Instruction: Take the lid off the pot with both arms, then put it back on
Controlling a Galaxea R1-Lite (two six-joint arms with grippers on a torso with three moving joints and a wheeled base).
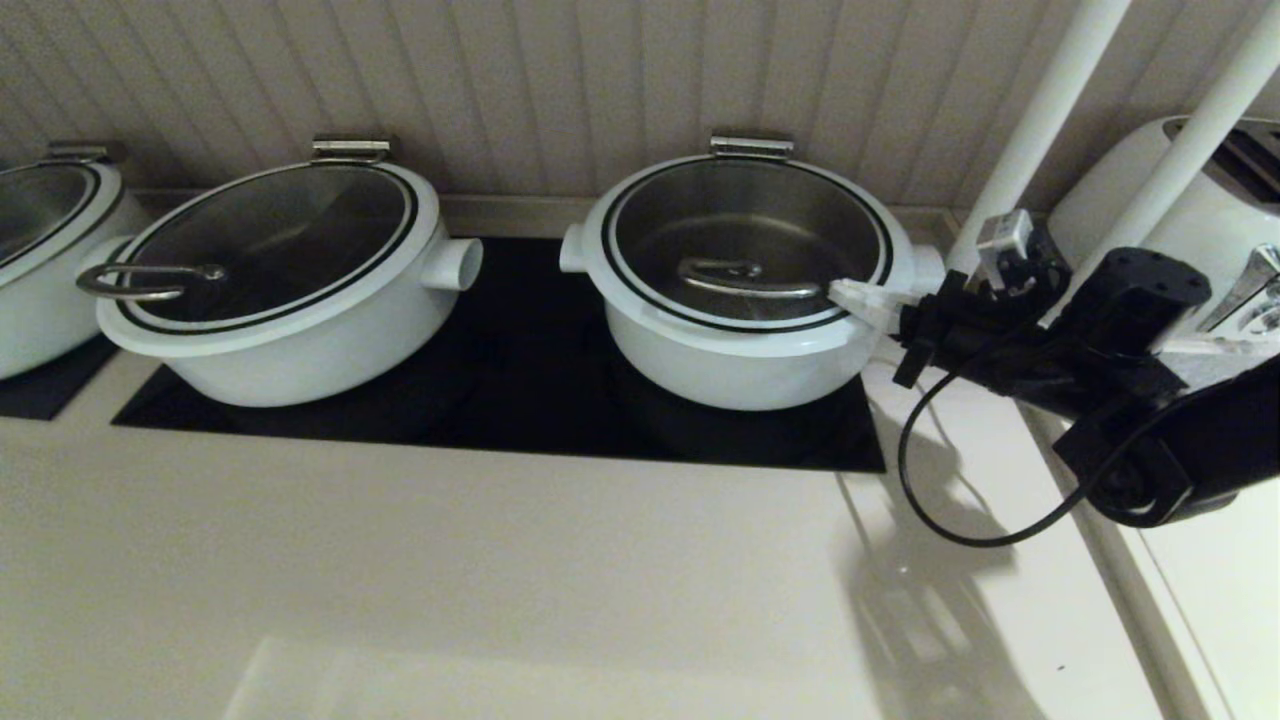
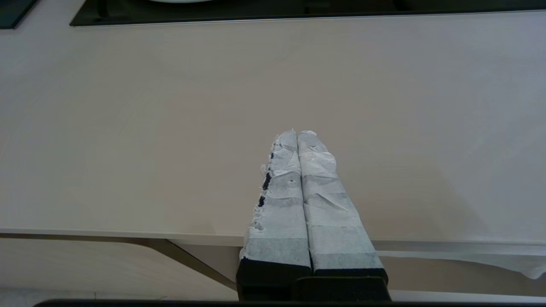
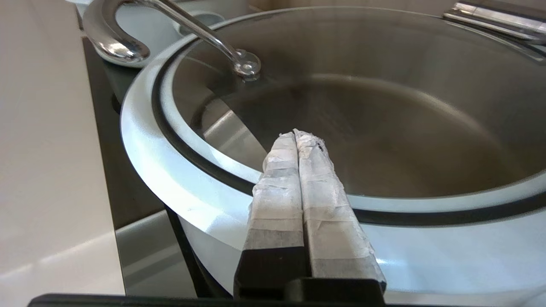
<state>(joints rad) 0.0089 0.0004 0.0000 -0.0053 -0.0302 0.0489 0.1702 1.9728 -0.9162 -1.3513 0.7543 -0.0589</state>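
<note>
Nearest, the left gripper (image 2: pixel 297 133) hangs over the bare beige counter (image 2: pixel 128 128), fingers pressed together, well short of the pots. Farther right, the right gripper (image 3: pixel 295 133), likewise pressed together and empty, hovers over the lid (image 1: pixel 745 240), seated on the pot (image 1: pixel 730 350). It should spread before reaching left for the steel handle (image 1: pixel 745 277).

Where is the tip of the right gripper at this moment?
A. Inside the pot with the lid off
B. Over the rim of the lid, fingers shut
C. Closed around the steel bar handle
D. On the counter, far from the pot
B: the right gripper has its fingers pressed together, over the rim of the lid, short of the bar handle.
</note>
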